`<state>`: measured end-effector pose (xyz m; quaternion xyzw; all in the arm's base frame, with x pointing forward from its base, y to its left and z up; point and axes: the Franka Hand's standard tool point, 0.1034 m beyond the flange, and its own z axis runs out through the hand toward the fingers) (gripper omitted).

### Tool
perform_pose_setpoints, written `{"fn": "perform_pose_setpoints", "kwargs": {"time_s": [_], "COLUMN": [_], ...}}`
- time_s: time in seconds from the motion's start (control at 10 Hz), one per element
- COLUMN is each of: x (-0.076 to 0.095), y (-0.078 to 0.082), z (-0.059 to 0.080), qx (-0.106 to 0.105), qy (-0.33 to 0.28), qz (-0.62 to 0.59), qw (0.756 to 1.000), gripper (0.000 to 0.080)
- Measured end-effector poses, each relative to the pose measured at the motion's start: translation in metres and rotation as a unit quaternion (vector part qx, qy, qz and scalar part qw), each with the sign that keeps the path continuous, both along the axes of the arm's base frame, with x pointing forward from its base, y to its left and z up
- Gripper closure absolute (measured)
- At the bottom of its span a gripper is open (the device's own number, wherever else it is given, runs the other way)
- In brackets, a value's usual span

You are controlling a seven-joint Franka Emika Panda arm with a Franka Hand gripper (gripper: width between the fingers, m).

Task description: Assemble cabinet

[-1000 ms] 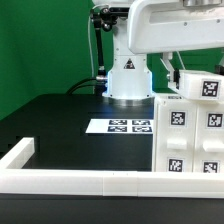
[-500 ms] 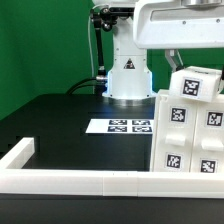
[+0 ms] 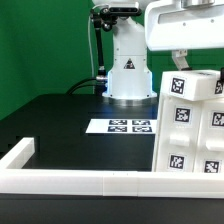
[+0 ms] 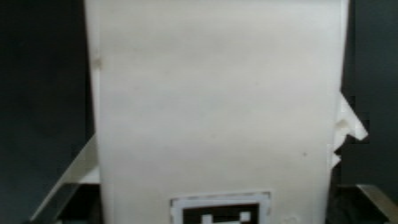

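Note:
My gripper (image 3: pixel 184 66) hangs from the arm at the exterior view's upper right. It holds a small white cabinet block (image 3: pixel 192 86) with one black-and-white tag. That block sits level on the top of the large white cabinet block (image 3: pixel 190 140), which shows a grid of tags at the right. In the wrist view the held block (image 4: pixel 214 100) fills the picture, with its tag (image 4: pixel 222 211) at the edge. It sits between my gripper's (image 4: pixel 217 196) two fingers (image 4: pixel 71 190). The contact between the two blocks is hidden.
The marker board (image 3: pixel 125 126) lies flat on the black table (image 3: pixel 60 120) in front of the robot base (image 3: pixel 128 75). A long low white border rail (image 3: pixel 80 181) runs along the front and turns back at the left. A green wall stands behind.
The held block was at about the same height, then tilted; now it is level over the large block's top. The arm has shifted to the right.

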<state>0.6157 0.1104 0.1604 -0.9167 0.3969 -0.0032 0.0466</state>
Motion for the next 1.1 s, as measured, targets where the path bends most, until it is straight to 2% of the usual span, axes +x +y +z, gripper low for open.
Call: {"fn": "perform_pose_setpoints", "kwargs": {"time_s": [0.2, 0.4, 0.8, 0.9, 1.1], "x": [0.0008, 0.0033, 0.0071, 0.0086, 0.0097], "y": [0.0007, -0.0021, -0.0059, -0.0060, -0.0046], "z": [0.0006, -0.0002, -0.0030, -0.0037, -0.0029], "qx": [0.008, 0.027, 0.066, 0.076, 0.083], "qy": [0.003, -0.001, -0.015, -0.018, -0.014], "qz": [-0.075, -0.204, -0.366, -0.412, -0.460], "qw": [0.997, 0.979, 0.928, 0.908, 0.884], "gripper": [0.0248, 0.0248, 0.0248, 0.0248, 0.0248]}}
